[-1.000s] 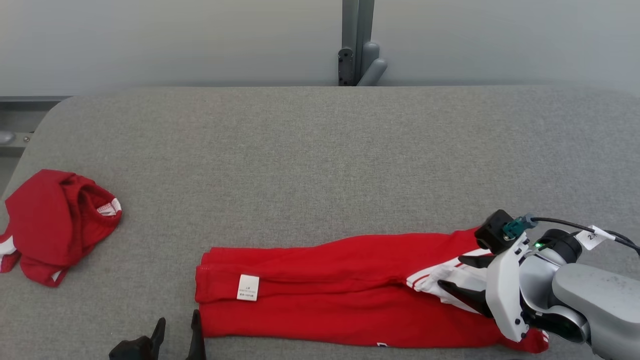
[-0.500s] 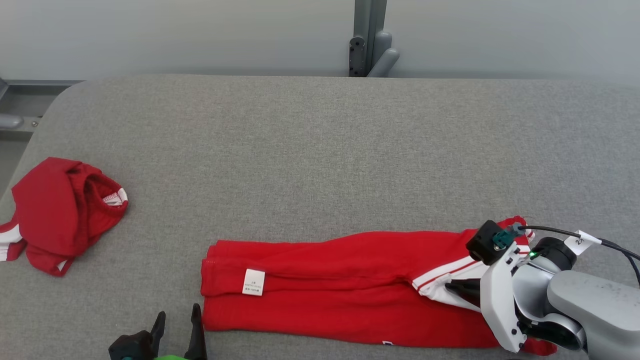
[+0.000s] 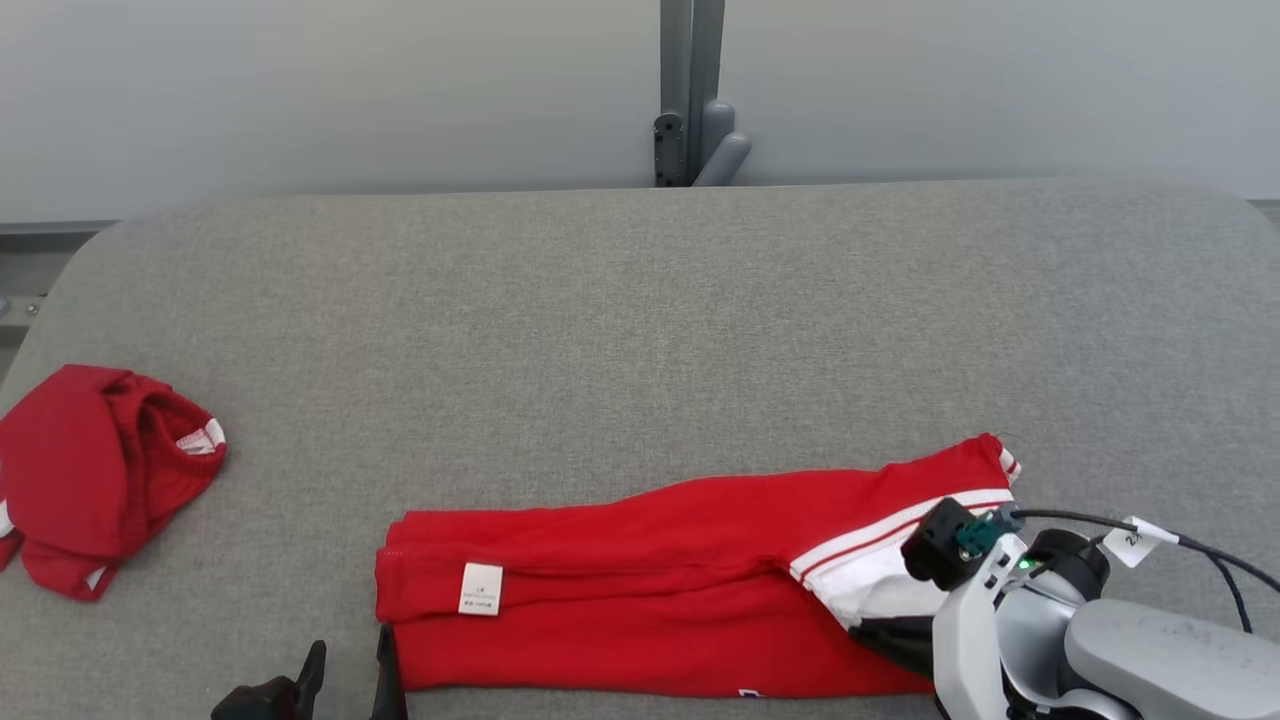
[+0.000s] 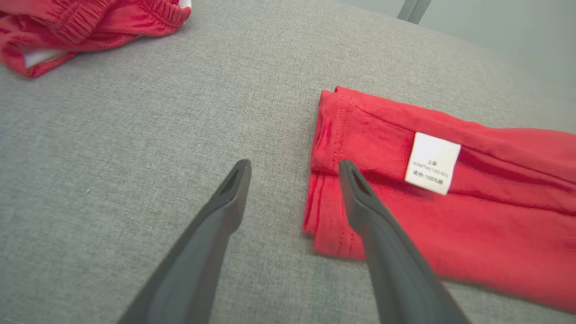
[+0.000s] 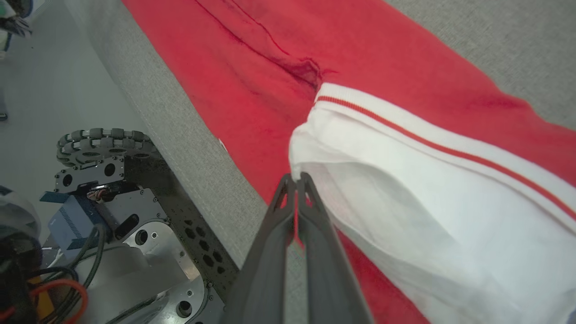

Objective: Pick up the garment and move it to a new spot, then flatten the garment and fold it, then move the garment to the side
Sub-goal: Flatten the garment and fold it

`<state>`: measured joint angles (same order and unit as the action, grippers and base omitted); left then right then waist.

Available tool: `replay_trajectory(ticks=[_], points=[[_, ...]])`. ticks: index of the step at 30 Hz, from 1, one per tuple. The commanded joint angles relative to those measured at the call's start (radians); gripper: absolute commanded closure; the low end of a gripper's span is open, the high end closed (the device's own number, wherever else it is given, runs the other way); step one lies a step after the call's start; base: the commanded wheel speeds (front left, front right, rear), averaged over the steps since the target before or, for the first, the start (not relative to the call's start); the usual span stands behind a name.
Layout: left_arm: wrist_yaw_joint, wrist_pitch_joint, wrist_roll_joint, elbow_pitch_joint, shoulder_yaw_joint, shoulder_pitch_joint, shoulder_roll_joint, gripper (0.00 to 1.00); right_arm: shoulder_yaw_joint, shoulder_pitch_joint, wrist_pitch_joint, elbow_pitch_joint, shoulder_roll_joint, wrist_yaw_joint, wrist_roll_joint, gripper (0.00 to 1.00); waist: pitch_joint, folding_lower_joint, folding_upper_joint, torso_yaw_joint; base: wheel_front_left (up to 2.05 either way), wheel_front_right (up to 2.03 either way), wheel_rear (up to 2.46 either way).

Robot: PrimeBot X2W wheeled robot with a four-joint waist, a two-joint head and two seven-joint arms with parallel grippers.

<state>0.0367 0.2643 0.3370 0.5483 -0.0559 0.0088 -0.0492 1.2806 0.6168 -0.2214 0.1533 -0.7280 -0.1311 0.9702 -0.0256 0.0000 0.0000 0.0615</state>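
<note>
Left end effector (image 3: 350, 648) hangs over the near edge of the bench (image 3: 640, 330), fingers spread with nothing between them. A crumpled red piece of clothing (image 3: 95, 470) lies well to its left, cut off by the picture's edge. Just right of the left end effector begins the garment (image 3: 650, 600): a long red strip folded lengthwise, flat along the near edge. It has a white label (image 3: 480, 588) near its left end and a white panel (image 3: 880, 580) with a red stripe at its right end. The right end effector (image 5: 295, 179) has its fingers pressed together on that panel's edge; a second ago they were spread around it. The strip's far right tip now shows beyond the wrist. In the head view the garment's near right corner hides behind the arm.
</note>
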Motion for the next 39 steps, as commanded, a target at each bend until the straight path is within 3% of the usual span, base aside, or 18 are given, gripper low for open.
replay_trajectory(ticks=[1, 2, 10, 18, 26, 39], points=[[0.003, 0.0, 0.009, -0.004, 0.004, 0.008, -0.003, 0.0, 0.001, -0.023, 0.009, -0.004, 0.008, 0.001, -0.003, 0.18, 0.016, 0.0, 0.0, -0.022, 0.0, 0.0, 0.0], [0.001, 0.0, 0.009, -0.005, 0.005, 0.01, -0.003, 0.0, 0.001, -0.035, 0.01, -0.005, 0.012, 0.001, -0.002, 0.0, 0.018, 0.0, 0.0, -0.026, 0.0, 0.0, 0.0], [-0.003, 0.0, 0.006, -0.007, 0.015, 0.017, -0.003, 0.0, 0.001, -0.088, 0.057, -0.018, 0.027, 0.001, 0.054, 0.0, 0.023, 0.0, 0.0, -0.061, 0.0, 0.0, 0.0], [-0.005, 0.0, -0.007, -0.015, 0.026, 0.023, -0.003, 0.0, -0.035, -0.049, 0.26, 0.078, 0.024, 0.001, 0.036, 0.0, 0.031, 0.0, 0.0, -0.089, 0.0, 0.0, 0.0], [-0.005, 0.0, -0.023, -0.031, 0.03, 0.022, -0.003, 0.0, -0.182, -0.069, 0.451, 0.33, 0.102, 0.001, -0.07, 0.0, 0.032, 0.0, 0.0, -0.102, 0.0, 0.0, 0.0], [0.006, 0.0, -0.07, -0.054, 0.019, 0.018, -0.003, 0.0, -0.461, -0.18, 0.487, 0.607, 0.27, 0.001, -0.171, 0.0, 0.013, 0.0, 0.0, -0.084, 0.0, 0.0, 0.0]])
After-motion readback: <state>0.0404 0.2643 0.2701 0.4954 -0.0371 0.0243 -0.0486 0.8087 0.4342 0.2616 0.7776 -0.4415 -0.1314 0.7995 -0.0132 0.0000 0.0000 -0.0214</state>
